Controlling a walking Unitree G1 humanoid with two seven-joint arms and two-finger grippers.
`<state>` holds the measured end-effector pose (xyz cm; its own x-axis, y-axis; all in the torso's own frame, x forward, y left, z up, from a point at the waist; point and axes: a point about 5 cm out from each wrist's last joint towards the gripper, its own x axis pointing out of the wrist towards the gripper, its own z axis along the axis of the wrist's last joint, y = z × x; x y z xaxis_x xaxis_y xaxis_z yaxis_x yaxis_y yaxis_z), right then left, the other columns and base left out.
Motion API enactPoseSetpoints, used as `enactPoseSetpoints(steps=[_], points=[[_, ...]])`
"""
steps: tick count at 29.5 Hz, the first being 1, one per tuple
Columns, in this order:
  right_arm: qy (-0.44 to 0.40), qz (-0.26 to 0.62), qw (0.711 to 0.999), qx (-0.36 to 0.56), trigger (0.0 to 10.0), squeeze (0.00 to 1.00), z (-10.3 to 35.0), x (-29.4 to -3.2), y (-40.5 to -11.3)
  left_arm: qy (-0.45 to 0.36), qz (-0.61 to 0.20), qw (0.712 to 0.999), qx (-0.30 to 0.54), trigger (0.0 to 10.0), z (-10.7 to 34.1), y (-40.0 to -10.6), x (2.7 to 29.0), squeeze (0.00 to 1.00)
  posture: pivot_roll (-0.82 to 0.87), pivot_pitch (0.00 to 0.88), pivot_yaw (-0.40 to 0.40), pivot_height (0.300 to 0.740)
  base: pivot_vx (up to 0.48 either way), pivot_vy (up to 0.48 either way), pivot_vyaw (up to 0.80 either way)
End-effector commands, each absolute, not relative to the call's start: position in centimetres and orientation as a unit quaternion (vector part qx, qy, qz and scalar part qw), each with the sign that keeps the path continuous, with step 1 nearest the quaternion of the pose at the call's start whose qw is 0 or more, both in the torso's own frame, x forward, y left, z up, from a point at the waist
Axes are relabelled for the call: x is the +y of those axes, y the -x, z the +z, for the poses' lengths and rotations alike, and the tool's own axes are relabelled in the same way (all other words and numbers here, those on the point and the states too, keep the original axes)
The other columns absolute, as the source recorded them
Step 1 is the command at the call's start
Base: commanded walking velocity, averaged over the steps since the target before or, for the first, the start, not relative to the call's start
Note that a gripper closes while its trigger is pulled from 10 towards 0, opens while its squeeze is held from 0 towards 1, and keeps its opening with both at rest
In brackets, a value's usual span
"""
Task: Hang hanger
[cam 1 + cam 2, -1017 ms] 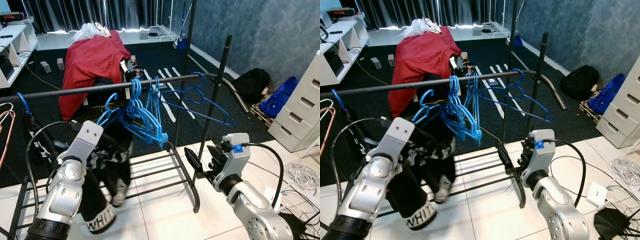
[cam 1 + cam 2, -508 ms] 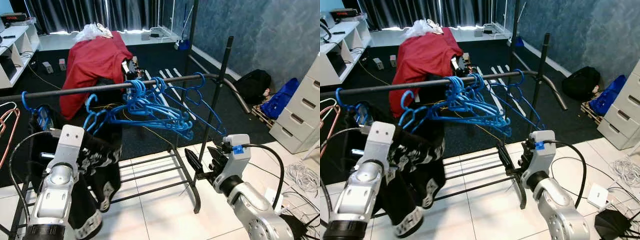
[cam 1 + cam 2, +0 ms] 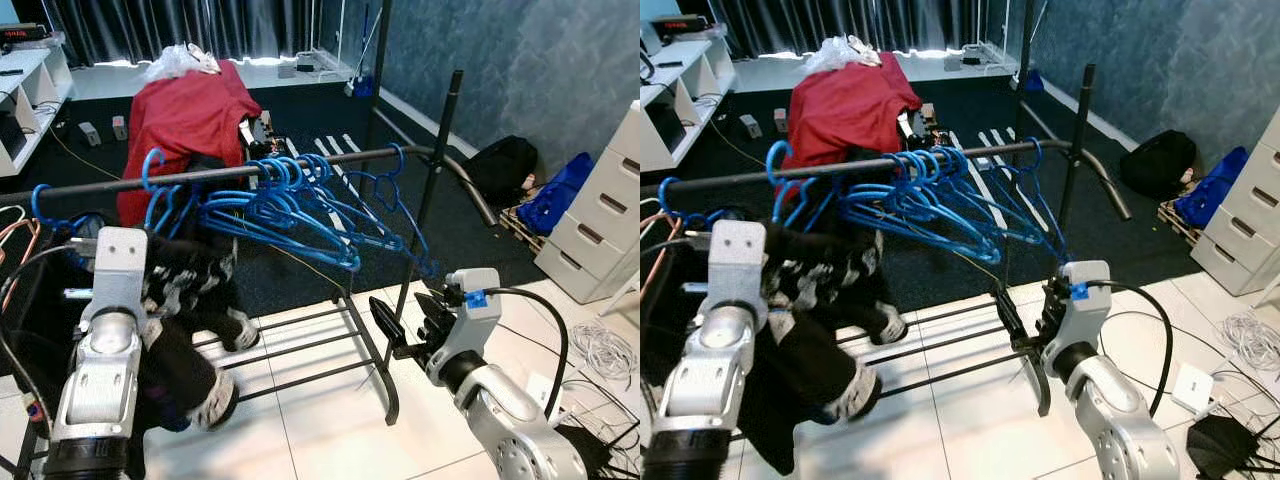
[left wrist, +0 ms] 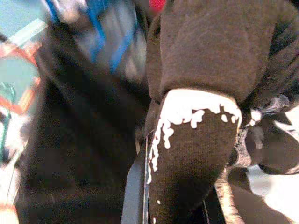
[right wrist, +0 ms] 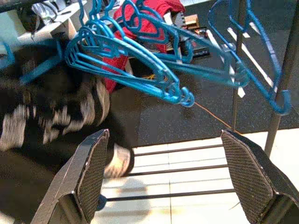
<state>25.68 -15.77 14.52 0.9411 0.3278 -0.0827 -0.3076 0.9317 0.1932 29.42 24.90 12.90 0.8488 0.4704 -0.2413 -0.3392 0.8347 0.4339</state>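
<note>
A black rail (image 3: 230, 172) carries several blue hangers (image 3: 300, 200), bunched and swinging slantwise. A black garment with white pattern (image 3: 185, 290) hangs at the rail's left end beside a blue hook (image 3: 42, 205). My left arm (image 3: 115, 270) reaches into this garment. In the left wrist view my left gripper (image 4: 177, 191) has a patterned sleeve (image 4: 196, 140) between its fingers. Lower right of the rack, my right gripper (image 3: 405, 320) is open and holds nothing. It points at the hangers (image 5: 154, 79) from below.
The rack's right post (image 3: 425, 190) and low shelf bars (image 3: 300, 350) stand just ahead of my right gripper. A red cloth (image 3: 190, 110) lies behind the rail. White drawers (image 3: 600, 220), a black bag (image 3: 505, 165) and loose cables (image 3: 605, 350) sit at the right.
My left arm has moved left along the rail, dragging the black garment with it. The blue hangers have swung and spread leftwards. The right arm has not moved.
</note>
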Motion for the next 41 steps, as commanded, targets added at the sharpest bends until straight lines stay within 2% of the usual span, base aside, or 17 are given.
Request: enactPoseSetpoints(steps=[1,10,12,15,20,22,24,26,27,30,31,34,36,37,39,40,41], points=[[-0.091,0.166,0.980,0.059,10.0,0.00,14.5,-15.6,-25.5,-0.219,0.208,0.935,0.186,10.0,12.6,-29.3,25.0,0.00,-0.04,0.024,-0.009,0.740,0.000,0.000,0.00],[-0.092,0.167,0.980,0.060,10.0,0.00,14.5,-15.5,-25.6,-0.176,0.229,0.931,0.225,10.0,10.6,-28.3,26.1,0.00,-0.04,0.019,-0.010,0.740,0.000,0.000,0.00],[-0.092,0.167,0.980,0.060,10.0,0.00,14.5,-15.6,-25.6,-0.165,0.236,0.931,0.223,10.0,10.6,-28.2,26.2,0.00,-0.04,0.018,-0.010,0.740,0.000,0.000,0.00],[-0.092,0.168,0.980,0.060,10.0,0.00,14.4,-15.6,-25.6,-0.076,0.258,0.950,0.157,10.0,12.2,-28.8,25.9,0.00,-0.04,0.012,-0.009,0.740,0.000,0.000,0.00],[-0.092,0.169,0.979,0.061,10.0,0.00,14.4,-15.5,-25.5,-0.076,0.249,0.950,0.173,10.0,11.9,-28.9,25.7,0.00,-0.04,0.007,-0.008,0.740,0.000,0.000,0.00],[-0.092,0.169,0.979,0.061,10.0,0.00,14.4,-15.6,-25.5,-0.111,0.209,0.953,0.191,10.0,11.4,-28.9,25.3,0.00,-0.05,0.006,-0.006,0.740,0.000,0.000,0.00],[-0.103,0.146,0.982,0.056,10.0,0.00,14.6,-16.5,-26.1,-0.210,0.073,0.954,0.202,10.0,11.1,-28.1,25.2,0.00,-0.04,0.002,-0.006,0.740,0.000,0.000,0.00],[-0.103,0.146,0.982,0.056,10.0,0.00,14.6,-16.5,-26.1,-0.210,0.073,0.954,0.202,10.0,11.1,-28.1,25.2,0.00,-0.04,0.002,-0.006,0.740,0.000,0.000,0.00],[-0.099,0.137,0.984,0.054,10.0,0.00,14.6,-17.1,-26.4,-0.253,0.020,0.944,0.209,10.0,11.1,-27.2,26.0,0.00,-0.03,0.001,-0.008,0.740,0.000,0.000,0.00],[-0.094,0.128,0.986,0.052,10.0,0.00,14.7,-17.8,-26.8,-0.287,-0.007,0.932,0.219,10.0,11.6,-26.2,28.0,0.00,-0.03,0.001,-0.013,0.740,0.000,0.000,0.00],[-0.094,0.119,0.987,0.050,10.0,0.00,14.9,-18.4,-27.2,-0.316,-0.021,0.922,0.224,10.0,12.6,-25.2,30.1,0.00,-0.01,0.001,-0.020,0.740,0.000,0.000,0.00],[-0.103,0.110,0.988,0.046,10.0,0.00,15.1,-19.0,-27.6,-0.326,-0.037,0.920,0.215,10.0,14.1,-24.4,31.6,0.00,-0.01,0.002,-0.022,0.740,0.000,0.000,0.00],[-0.144,0.103,0.983,0.049,10.0,0.00,15.3,-19.4,-28.0,-0.302,-0.059,0.935,0.178,10.0,16.2,-24.2,31.9,0.00,-0.01,0.001,-0.024,0.740,0.000,0.000,0.00],[-0.196,0.107,0.974,0.049,10.0,0.00,15.6,-19.6,-28.3,-0.231,-0.119,0.960,0.106,10.0,19.1,-24.1,30.2,0.00,-0.01,0.001,-0.024,0.740,0.000,0.000,0.00],[-0.196,0.107,0.974,0.049,10.0,0.00,15.6,-19.6,-28.3,-0.231,-0.119,0.960,0.106,10.0,19.1,-24.1,30.2,0.00,-0.01,0.001,-0.024,0.740,0.000,0.000,0.00],[-0.288,0.128,0.949,0.030,10.0,0.00,16.7,-19.6,-28.5,-0.128,-0.270,0.954,-0.004,10.0,23.2,-22.6,26.3,0.00,-0.02,0.000,-0.021,0.740,0.000,0.000,0.00],[-0.288,0.128,0.949,0.030,10.0,0.00,16.7,-19.6,-28.5,-0.128,-0.270,0.954,-0.004,10.0,23.2,-22.6,26.3,0.00,-0.02,0.000,-0.021,0.740,0.000,0.000,0.00]])
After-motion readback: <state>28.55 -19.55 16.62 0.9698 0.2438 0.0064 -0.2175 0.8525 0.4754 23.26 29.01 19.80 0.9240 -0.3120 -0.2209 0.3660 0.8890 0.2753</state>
